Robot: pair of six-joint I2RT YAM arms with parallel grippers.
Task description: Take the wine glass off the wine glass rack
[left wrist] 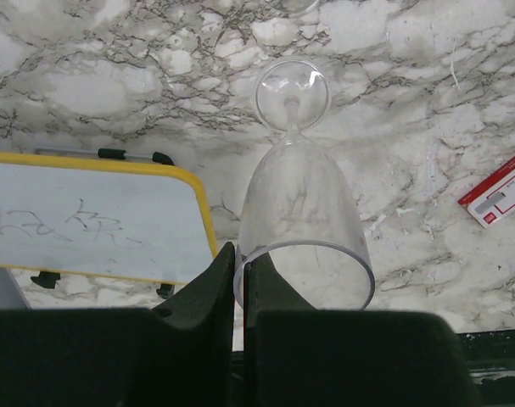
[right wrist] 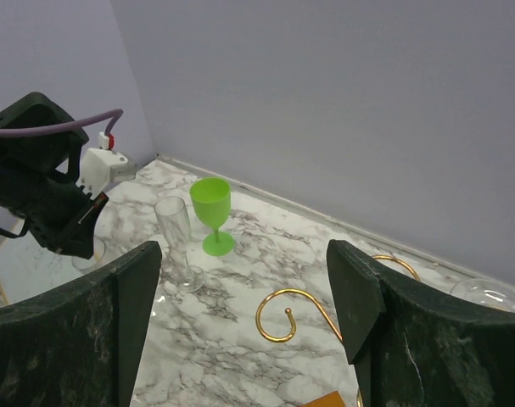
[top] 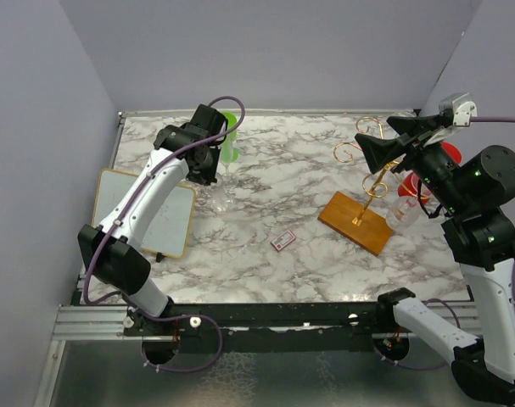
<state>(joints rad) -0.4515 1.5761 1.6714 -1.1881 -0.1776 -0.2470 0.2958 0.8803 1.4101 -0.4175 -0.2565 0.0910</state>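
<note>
My left gripper (left wrist: 238, 259) is shut on the rim of a clear wine glass (left wrist: 304, 203). The glass is upright, with its round foot (left wrist: 292, 88) low over the marble. In the top view this gripper (top: 204, 168) is at the back left with the glass (top: 215, 201) under it, far from the rack. The gold wire rack (top: 372, 165) stands on its brown wooden base (top: 356, 222) at the right. My right gripper (top: 374, 149) is open and empty by the rack's top. One gold curl (right wrist: 295, 309) shows between its fingers.
A green wine glass (top: 230, 136) and a tall clear flute (right wrist: 176, 242) stand at the back left. A yellow-framed whiteboard (top: 147, 212) lies at the left. A small red and white card (top: 282, 241) lies mid-table. Another clear glass (top: 406, 210) and red items (top: 449, 153) sit right of the rack.
</note>
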